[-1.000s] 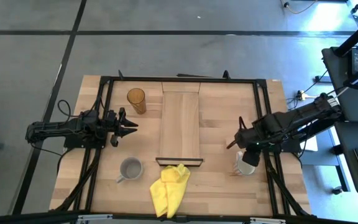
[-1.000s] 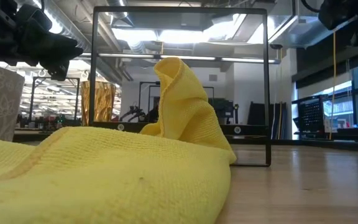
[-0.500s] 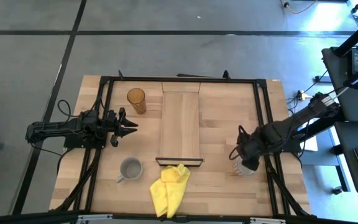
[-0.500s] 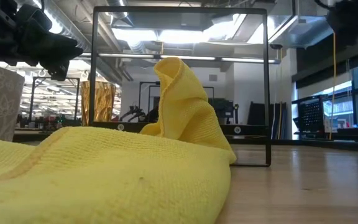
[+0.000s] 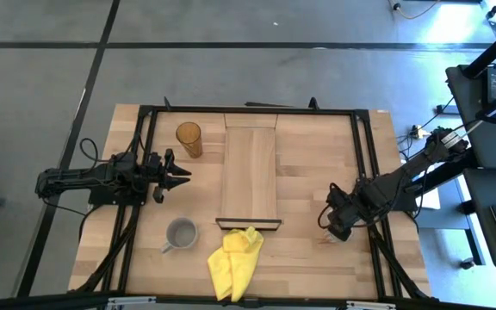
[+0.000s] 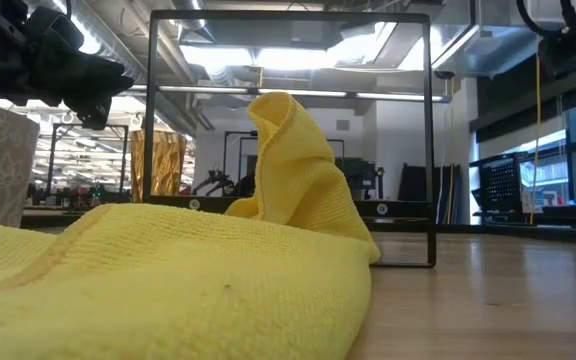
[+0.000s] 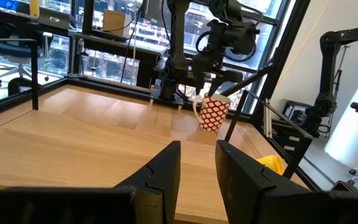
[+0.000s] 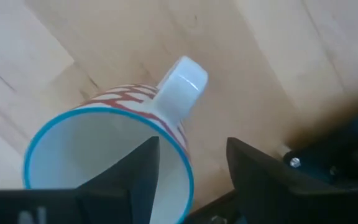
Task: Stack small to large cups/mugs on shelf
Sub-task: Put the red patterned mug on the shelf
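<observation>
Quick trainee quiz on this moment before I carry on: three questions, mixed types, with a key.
1. True or false: the shelf already holds a cup.
2. At the patterned white mug, the right pincer is: A) open, straddling the rim by the handle; B) clamped on the handle; C) lifting it off the table.
3. Fill in: the left pincer waits at the table's left side with jaws ____.
Key: 1 false; 2 A; 3 open.

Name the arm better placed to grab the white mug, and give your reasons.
Right. The right gripper hangs directly over the white mug, open, straddling its rim. The left gripper waits far across the shelf.
</observation>
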`<action>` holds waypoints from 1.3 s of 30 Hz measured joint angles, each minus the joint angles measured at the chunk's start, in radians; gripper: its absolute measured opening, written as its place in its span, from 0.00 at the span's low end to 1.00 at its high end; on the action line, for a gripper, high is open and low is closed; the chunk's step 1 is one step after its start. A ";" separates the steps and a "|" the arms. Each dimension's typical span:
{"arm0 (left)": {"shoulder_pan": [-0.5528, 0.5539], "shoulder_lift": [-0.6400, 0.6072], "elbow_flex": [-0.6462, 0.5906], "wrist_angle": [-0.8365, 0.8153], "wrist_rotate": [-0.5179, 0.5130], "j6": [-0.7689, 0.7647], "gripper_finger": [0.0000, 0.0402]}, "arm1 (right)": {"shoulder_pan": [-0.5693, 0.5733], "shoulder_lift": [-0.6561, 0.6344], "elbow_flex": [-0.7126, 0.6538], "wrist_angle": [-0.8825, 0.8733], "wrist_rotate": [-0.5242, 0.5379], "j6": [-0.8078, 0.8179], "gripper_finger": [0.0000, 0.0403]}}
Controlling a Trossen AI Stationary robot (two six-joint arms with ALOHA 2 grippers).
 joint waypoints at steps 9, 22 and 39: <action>0.000 0.000 0.000 0.000 0.000 0.000 0.24 | 0.003 0.000 -0.048 0.043 -0.015 0.000 0.45; 0.000 0.000 0.000 0.000 0.000 0.000 0.24 | 0.003 -0.001 -0.072 0.043 -0.007 -0.006 0.06; 0.000 0.000 0.000 0.000 0.000 0.000 0.24 | -0.219 0.000 0.087 -0.001 0.074 -0.109 0.06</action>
